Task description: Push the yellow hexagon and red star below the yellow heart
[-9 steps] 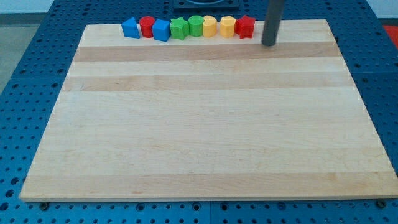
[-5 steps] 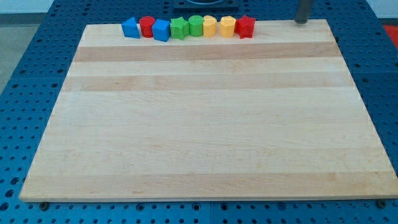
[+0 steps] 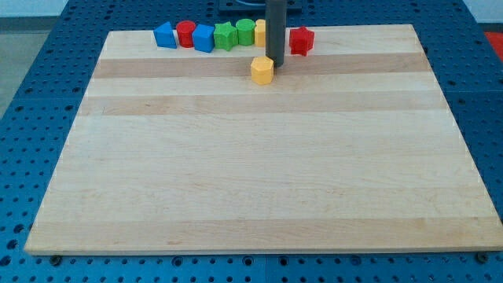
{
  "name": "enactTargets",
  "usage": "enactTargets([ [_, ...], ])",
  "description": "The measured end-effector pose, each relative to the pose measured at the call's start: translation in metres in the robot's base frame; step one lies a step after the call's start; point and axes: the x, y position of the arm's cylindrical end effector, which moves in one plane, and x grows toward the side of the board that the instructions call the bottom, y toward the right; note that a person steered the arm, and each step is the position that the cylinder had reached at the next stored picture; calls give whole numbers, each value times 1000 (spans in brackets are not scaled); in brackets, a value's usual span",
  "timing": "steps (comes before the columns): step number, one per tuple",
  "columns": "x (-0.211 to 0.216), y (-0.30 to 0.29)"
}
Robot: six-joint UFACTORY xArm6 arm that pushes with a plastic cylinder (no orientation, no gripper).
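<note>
The yellow hexagon (image 3: 262, 69) sits on the wooden board (image 3: 259, 157), out of the row and just below it. My tip (image 3: 274, 63) is right beside the hexagon, at its upper right. The rod stands in front of the yellow heart (image 3: 260, 31), so only the heart's left edge shows. The red star (image 3: 301, 40) sits at the right end of the row, to the right of the rod and apart from it.
A row of blocks lines the board's top edge: a blue block (image 3: 164, 34), a red block (image 3: 185, 33), a second blue block (image 3: 203, 38), a green star (image 3: 226, 35) and a green block (image 3: 245, 31). Blue pegboard surrounds the board.
The rod has come from the board's top right corner to the row. The yellow hexagon has moved down and left out of the row. The red star has shifted a little left and down.
</note>
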Motion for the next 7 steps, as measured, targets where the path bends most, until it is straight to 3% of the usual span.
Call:
enactTargets([
  [3, -8, 0],
  [4, 31, 28],
  [5, 52, 112],
  [6, 7, 166],
  [7, -65, 171],
])
